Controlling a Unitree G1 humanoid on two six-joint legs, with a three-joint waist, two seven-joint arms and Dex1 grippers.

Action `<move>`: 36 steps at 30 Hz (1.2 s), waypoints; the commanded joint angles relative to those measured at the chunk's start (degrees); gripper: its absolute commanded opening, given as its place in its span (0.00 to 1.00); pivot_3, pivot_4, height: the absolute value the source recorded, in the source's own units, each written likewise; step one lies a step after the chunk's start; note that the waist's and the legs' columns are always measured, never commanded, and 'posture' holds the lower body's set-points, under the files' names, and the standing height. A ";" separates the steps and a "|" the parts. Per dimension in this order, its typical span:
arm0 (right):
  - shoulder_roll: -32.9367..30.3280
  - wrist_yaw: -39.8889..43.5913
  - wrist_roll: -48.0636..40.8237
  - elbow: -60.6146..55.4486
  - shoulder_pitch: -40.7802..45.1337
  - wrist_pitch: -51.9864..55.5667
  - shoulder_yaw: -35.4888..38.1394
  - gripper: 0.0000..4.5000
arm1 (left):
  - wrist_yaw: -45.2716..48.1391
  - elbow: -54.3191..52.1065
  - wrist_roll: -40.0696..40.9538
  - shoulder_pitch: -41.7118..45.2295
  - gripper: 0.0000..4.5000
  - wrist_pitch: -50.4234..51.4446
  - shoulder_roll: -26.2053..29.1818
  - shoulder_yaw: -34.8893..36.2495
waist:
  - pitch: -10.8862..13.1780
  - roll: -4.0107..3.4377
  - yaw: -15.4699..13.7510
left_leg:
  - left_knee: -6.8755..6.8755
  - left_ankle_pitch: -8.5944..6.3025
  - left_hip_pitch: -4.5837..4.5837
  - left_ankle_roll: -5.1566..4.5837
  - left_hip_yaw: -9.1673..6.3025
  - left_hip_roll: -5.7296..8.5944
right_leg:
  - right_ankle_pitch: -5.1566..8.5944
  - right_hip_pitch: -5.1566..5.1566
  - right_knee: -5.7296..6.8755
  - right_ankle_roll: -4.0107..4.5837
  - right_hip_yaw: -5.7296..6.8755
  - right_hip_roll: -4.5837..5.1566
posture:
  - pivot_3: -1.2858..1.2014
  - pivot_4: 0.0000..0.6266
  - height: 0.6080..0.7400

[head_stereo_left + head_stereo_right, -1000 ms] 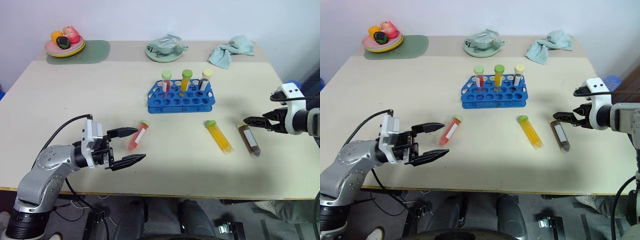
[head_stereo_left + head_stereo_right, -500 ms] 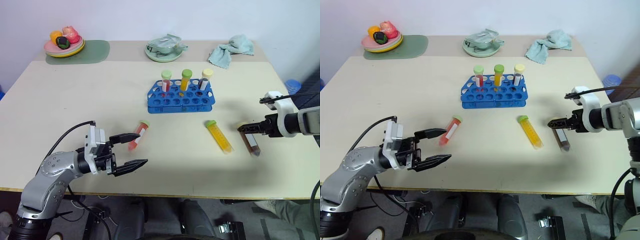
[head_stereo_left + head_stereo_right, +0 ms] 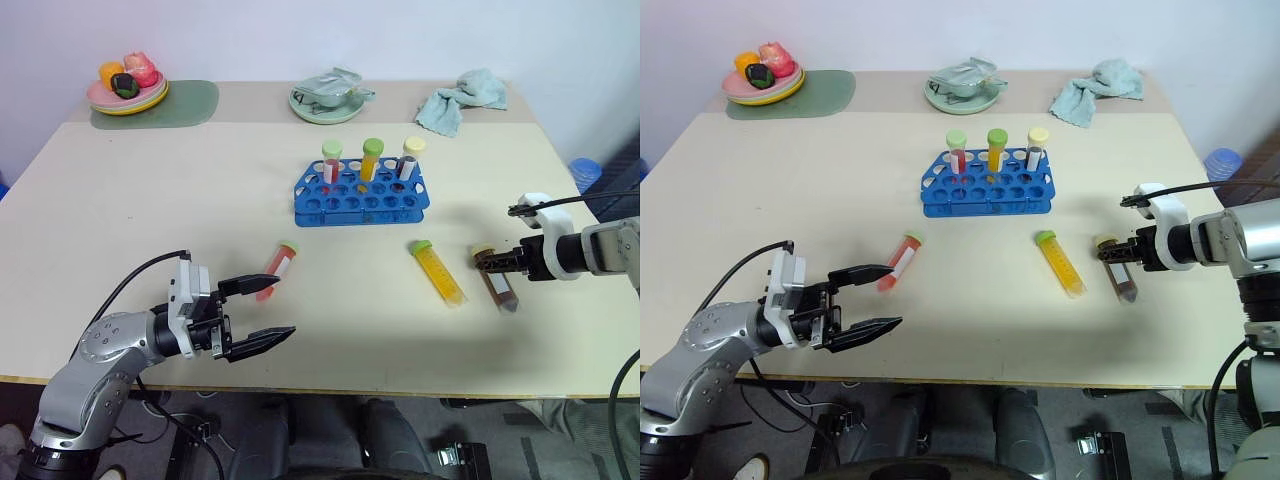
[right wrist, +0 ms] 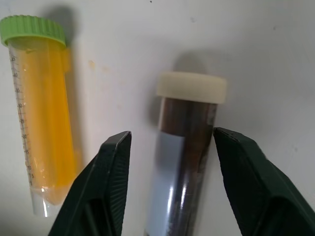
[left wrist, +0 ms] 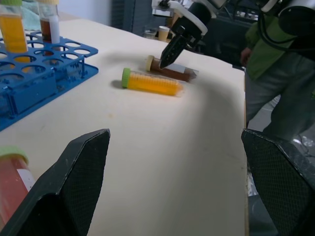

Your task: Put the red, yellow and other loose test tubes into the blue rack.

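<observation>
On the table (image 3: 150,200), the blue rack (image 3: 362,196) held three capped tubes upright in its back row as I watched through the head camera: a red one (image 3: 332,163) with a green cap, an orange one (image 3: 371,160) with a green cap, and a dark one (image 3: 409,160) with a pale cap. The rack's other holes stood open.

Three tubes lay loose in front of the rack. The red tube (image 3: 279,268), green-capped, lay toward my left, just beyond the left hand (image 3: 262,312), whose fingers were spread wide and held nothing. The yellow tube (image 3: 438,273), green-capped and full of yellow liquid, lay on its side in front of the rack's right end. Just beside it lay the brown tube (image 3: 498,283), cream-capped, with a white label.

My right hand (image 4: 167,189) had its fingers set on either side of the brown tube just below the cap; in the wrist view a narrow gap showed on each side, so it was not pinching the tube.

At the far edge, a plate (image 3: 128,98) of fruit sat on a green mat (image 3: 190,103), a green dish (image 3: 327,102) held crumpled wrapping, and a cloth (image 3: 460,100) lay bunched to the right.
</observation>
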State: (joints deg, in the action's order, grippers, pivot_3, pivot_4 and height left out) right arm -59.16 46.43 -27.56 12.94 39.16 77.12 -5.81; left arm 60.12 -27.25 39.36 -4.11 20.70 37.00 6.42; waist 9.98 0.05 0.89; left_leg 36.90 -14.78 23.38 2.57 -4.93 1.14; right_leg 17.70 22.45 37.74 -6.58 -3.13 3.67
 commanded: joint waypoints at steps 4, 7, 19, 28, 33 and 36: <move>1.05 0.15 0.61 -1.33 1.58 0.04 0.64 0.42 | -0.49 -2.06 1.33 -0.42 0.97 -0.37 0.59 1.92 | 0.00 0.00 0.02 | 0.00 0.00 0.00 0.00 0.00 0.01 | 0.00 0.00 0.00 0.00 0.00 -0.01 | 0.52 0.24 1.00; 1.48 0.14 0.75 -1.78 1.31 0.16 0.44 0.42 | -0.62 -2.20 1.43 -0.52 0.97 -0.14 0.62 2.13 | 0.00 0.00 0.05 | 0.00 0.00 0.00 0.00 0.00 0.01 | 0.00 0.00 0.00 0.00 0.00 -0.01 | 0.52 0.24 1.00; 3.63 -0.38 1.61 -2.74 0.12 -0.63 -0.19 0.42 | -1.36 -2.98 1.68 -1.06 0.97 0.36 0.73 2.55 | 0.00 0.00 0.01 | 0.00 0.00 0.00 0.00 0.00 0.01 | 0.00 0.00 0.00 0.00 0.00 -0.01 | 0.52 0.24 1.00; 4.20 0.02 2.40 -2.44 -0.24 -1.42 -0.53 0.42 | -1.64 -3.18 2.56 -1.12 0.97 0.68 1.41 3.13 | 0.00 0.00 0.02 | 0.00 0.00 0.00 0.00 -0.01 0.01 | 0.00 0.00 0.00 0.00 0.00 -0.01 | 0.52 0.24 1.00; 4.50 -0.24 2.77 -2.41 -0.15 -1.76 -0.21 0.19 | -1.59 -3.00 2.76 -0.75 0.97 0.72 1.48 2.99 | 0.00 0.00 0.05 | 0.00 0.00 0.00 0.00 0.00 0.01 | 0.00 0.00 0.00 0.00 0.00 -0.01 | 0.52 0.24 1.00; 4.50 -0.14 2.50 -2.99 -0.02 -1.35 0.30 0.18 | -1.48 -2.75 2.75 -0.51 0.97 0.67 1.55 2.92 | 0.00 0.00 0.07 | 0.00 0.00 0.00 0.00 0.00 0.01 | 0.00 0.00 0.00 0.00 0.00 -0.01 | 0.52 0.24 1.00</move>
State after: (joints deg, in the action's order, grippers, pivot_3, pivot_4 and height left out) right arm -54.69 46.34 -25.11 11.42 38.78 75.79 -6.48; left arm 58.52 -28.44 41.24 -4.81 21.74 38.07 8.09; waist 9.98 0.05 0.96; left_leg 36.91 -14.78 23.38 2.57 -4.94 1.15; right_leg 17.70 22.45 37.74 -6.58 -3.13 3.66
